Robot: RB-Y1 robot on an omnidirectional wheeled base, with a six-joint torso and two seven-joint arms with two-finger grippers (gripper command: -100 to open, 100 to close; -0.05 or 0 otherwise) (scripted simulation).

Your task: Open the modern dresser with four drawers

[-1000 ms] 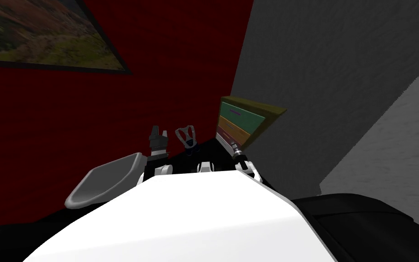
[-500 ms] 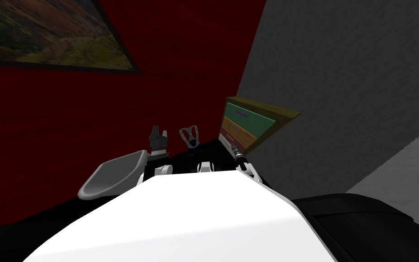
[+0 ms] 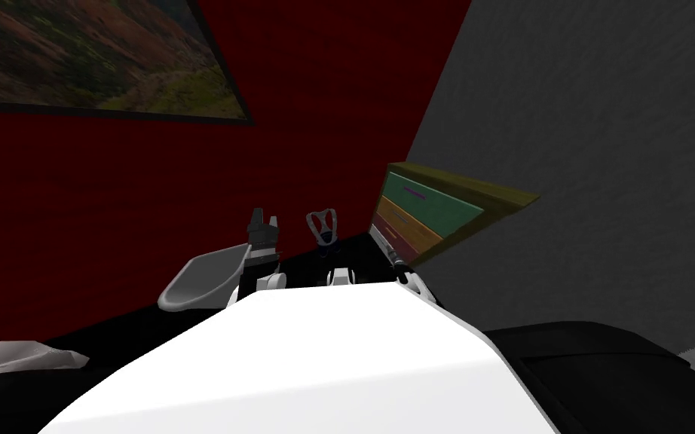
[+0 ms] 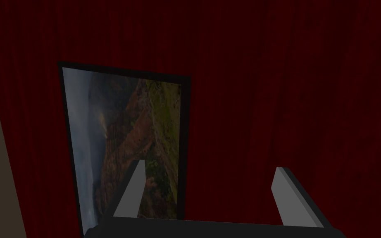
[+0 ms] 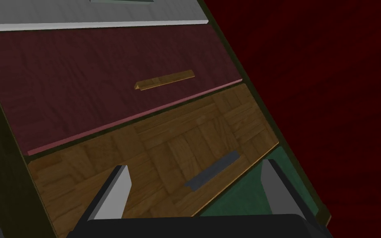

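The dresser (image 3: pixel 429 215) stands against the grey wall, right of the corner with the dark red wall. In the right wrist view its stacked drawers show as a white one (image 5: pixel 90 14), a dark red one (image 5: pixel 103 82) with a wooden handle (image 5: pixel 165 80), a wood-patterned one (image 5: pixel 144 157) with a grey handle (image 5: pixel 212 169), and a green one (image 5: pixel 243 198). All the fronts lie flush. My right gripper (image 5: pixel 194 165) is open a short way off the wood-patterned front, its grey handle between the fingers' lines. In the head view the right gripper (image 3: pixel 391 247) points at the dresser's lower drawers. My left gripper (image 4: pixel 210 165) is open and holds nothing.
A grey bowl-shaped seat (image 3: pixel 206 279) sits on the dark floor by my left gripper (image 3: pixel 261 218). A small strappy grey and blue thing (image 3: pixel 323 226) stands between my arms. A crumpled white thing (image 3: pixel 14 354) lies far left. A dark part of my own body is at my right.
My head's view has swung, so the whole scene has slid to the right and the dresser looks a little larger. Both arms keep their places before my chest.
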